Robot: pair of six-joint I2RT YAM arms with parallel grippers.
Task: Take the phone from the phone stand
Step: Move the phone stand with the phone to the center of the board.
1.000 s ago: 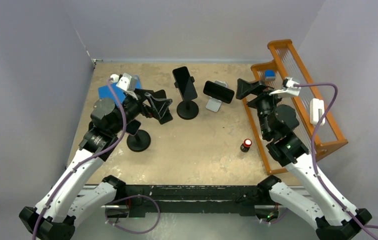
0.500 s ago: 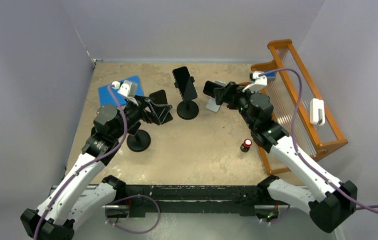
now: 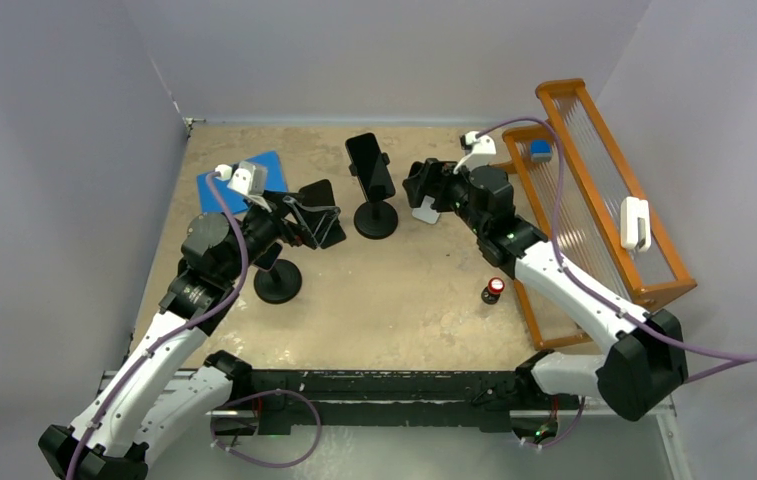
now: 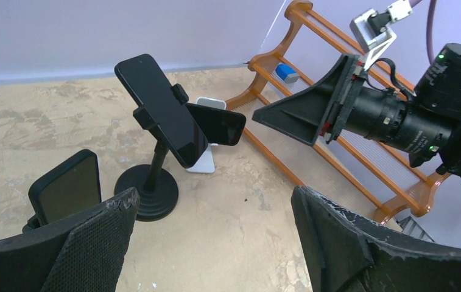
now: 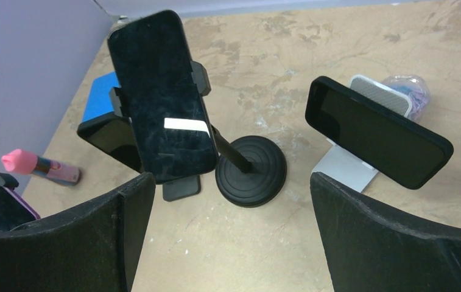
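A black phone point(image 3: 369, 165) is clamped upright in a black pole stand with a round base point(image 3: 375, 219). It also shows in the left wrist view point(image 4: 162, 111) and the right wrist view point(image 5: 162, 97). A second black phone point(image 5: 377, 131) lies sideways on a white stand point(image 5: 341, 168); in the top view my right gripper mostly hides it. A third phone point(image 4: 66, 187) leans on a small stand by my left gripper. My left gripper point(image 3: 312, 215) point(image 4: 212, 201) is open and empty, left of the pole stand. My right gripper point(image 3: 422, 185) point(image 5: 232, 182) is open and empty, right of it.
An orange rack point(image 3: 594, 190) stands at the right with a blue block point(image 3: 540, 149) and a white object point(image 3: 635, 222). A red-capped bottle point(image 3: 494, 290) stands by it. A blue mat point(image 3: 216, 186), a pink marker point(image 5: 33, 165) and another round stand point(image 3: 277, 283) are at the left.
My right arm has swung left from the orange rack to beside the sideways phone and pole stand. My left gripper has barely moved.
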